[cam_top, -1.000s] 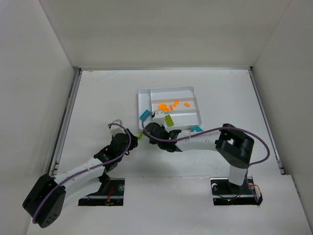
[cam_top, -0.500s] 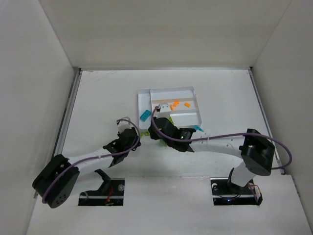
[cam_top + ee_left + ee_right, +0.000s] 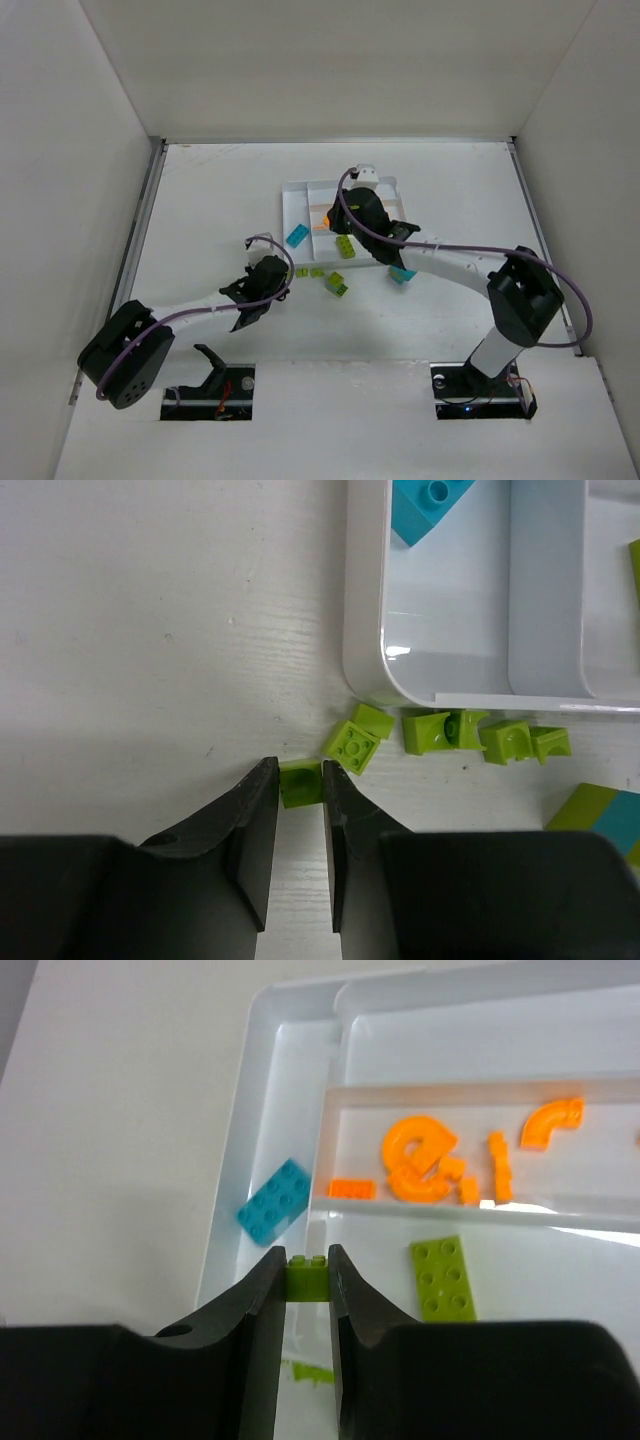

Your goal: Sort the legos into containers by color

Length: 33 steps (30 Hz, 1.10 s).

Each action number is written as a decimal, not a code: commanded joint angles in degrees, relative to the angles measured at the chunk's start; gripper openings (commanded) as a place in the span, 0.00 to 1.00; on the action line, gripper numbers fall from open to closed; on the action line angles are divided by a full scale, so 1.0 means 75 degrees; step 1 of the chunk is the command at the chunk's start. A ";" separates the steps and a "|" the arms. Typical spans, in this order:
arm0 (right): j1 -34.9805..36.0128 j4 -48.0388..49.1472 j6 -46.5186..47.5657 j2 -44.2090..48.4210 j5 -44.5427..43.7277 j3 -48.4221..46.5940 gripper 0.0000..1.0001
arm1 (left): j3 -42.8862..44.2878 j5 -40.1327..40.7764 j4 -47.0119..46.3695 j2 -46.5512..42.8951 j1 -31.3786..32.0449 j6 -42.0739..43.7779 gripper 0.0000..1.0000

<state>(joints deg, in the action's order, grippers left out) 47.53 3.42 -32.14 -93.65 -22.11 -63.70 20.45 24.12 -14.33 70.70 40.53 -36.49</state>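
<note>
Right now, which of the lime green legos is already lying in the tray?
The long flat lime green plate, lying in the white tray. Every other lime green piece lies out on the table or sits between jaws.

Lime, teal and orange on white, with black pincers.
Between my right pincer [image 3: 306, 1265] fingers sits a lime brick [image 3: 306, 1280]; ahead are a teal brick [image 3: 280, 1200], orange pieces [image 3: 420, 1158] and a lime plate [image 3: 441, 1278] in the white tray [image 3: 240, 1160]. My left pincer [image 3: 299, 772] holds a lime piece [image 3: 299, 784], with lime bits [image 3: 352, 748] ahead on the whitish bench [image 3: 150, 630].
</note>
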 commanded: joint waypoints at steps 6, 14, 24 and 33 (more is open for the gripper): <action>-0.1419 0.0494 0.0723 -0.1351 0.0814 -0.1734 0.27 | 0.0239 0.0276 0.0726 -0.0600 0.0168 0.0084 0.12; -0.2148 -0.0362 0.0840 -0.3262 0.1096 -0.3599 0.27 | 0.0437 0.0405 0.1417 -0.1843 0.0238 0.0131 0.11; -0.2288 -0.0339 0.0735 -0.3627 0.1003 -0.3647 0.40 | 0.1374 0.0311 0.0916 -0.1599 0.0355 0.0377 0.10; -0.2335 0.0211 0.0770 -0.1908 0.0827 -0.2081 0.52 | 0.3096 -0.0133 -0.0374 0.0215 0.0121 0.0752 0.10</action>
<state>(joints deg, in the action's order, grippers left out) 30.37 0.56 -26.50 -116.90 -14.63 -83.55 38.70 24.14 -10.87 69.06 42.33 -33.04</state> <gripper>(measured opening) 0.530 0.184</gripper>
